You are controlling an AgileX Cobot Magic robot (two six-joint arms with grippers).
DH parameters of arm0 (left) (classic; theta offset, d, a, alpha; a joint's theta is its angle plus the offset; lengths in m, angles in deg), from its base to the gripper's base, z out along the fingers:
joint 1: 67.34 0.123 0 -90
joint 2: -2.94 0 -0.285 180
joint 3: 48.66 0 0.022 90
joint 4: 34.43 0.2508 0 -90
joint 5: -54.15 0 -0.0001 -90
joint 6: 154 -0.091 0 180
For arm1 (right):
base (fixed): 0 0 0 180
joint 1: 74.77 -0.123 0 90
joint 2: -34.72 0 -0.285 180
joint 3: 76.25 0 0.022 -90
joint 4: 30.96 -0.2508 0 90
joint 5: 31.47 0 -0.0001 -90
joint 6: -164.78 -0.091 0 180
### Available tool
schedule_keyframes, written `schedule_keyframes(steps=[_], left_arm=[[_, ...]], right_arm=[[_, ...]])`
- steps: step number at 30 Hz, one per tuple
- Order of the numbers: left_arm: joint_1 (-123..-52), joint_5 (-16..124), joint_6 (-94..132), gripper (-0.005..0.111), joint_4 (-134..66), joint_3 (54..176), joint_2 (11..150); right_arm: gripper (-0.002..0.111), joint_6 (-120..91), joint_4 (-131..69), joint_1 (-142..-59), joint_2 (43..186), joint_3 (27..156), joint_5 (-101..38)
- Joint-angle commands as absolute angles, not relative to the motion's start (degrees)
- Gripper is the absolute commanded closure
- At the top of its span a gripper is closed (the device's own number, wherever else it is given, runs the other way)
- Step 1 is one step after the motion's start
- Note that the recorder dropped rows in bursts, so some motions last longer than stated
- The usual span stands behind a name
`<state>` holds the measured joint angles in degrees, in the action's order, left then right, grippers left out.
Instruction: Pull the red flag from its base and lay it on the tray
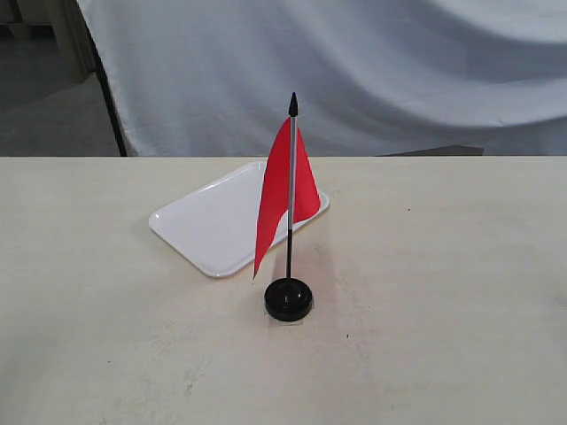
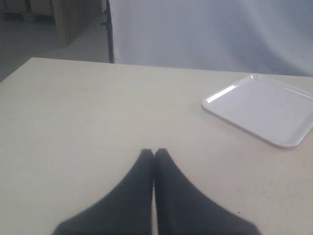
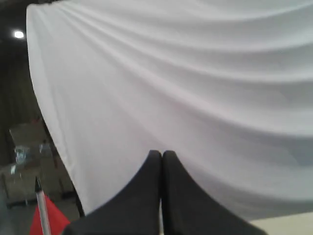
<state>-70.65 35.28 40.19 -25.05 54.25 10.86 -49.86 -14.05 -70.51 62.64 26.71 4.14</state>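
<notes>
While its pole stands upright in the base [image 1: 288,299], black tip pointing straight up, the red flag [image 1: 282,190] hangs its cloth leftward, just in front of the tray [image 1: 208,226] on the table [image 1: 461,292]. Only the wrist views show the claws. The left gripper [image 2: 154,152] is clenched and empty, with the tray nearby. The right gripper [image 3: 162,154] is clenched and empty, facing a white curtain [image 3: 195,88].

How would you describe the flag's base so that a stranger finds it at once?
On the pale table lies a white tray. Nearer the camera sits the base, a small round black disc. Only it is dark and holds the red flag upright.
</notes>
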Motion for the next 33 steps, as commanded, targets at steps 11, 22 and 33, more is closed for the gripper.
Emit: schedule_keyframes(steps=[11,22,33], left_arm=[[-70.6,35.7,39.9,0.107,-25.3,54.1,10.7],[-70.6,35.7,39.9,0.107,-25.3,54.1,10.7],[-70.6,35.7,39.9,0.107,-25.3,54.1,10.7]], right_arm=[[0.109,-42.2,9.2,-74.8,122.5,32.1,34.6],[0.109,-33.7,-0.5,-99.2,138.0,41.4,25.7],[0.093,-31.0,-7.3,-100.9,137.2,41.4,23.4]])
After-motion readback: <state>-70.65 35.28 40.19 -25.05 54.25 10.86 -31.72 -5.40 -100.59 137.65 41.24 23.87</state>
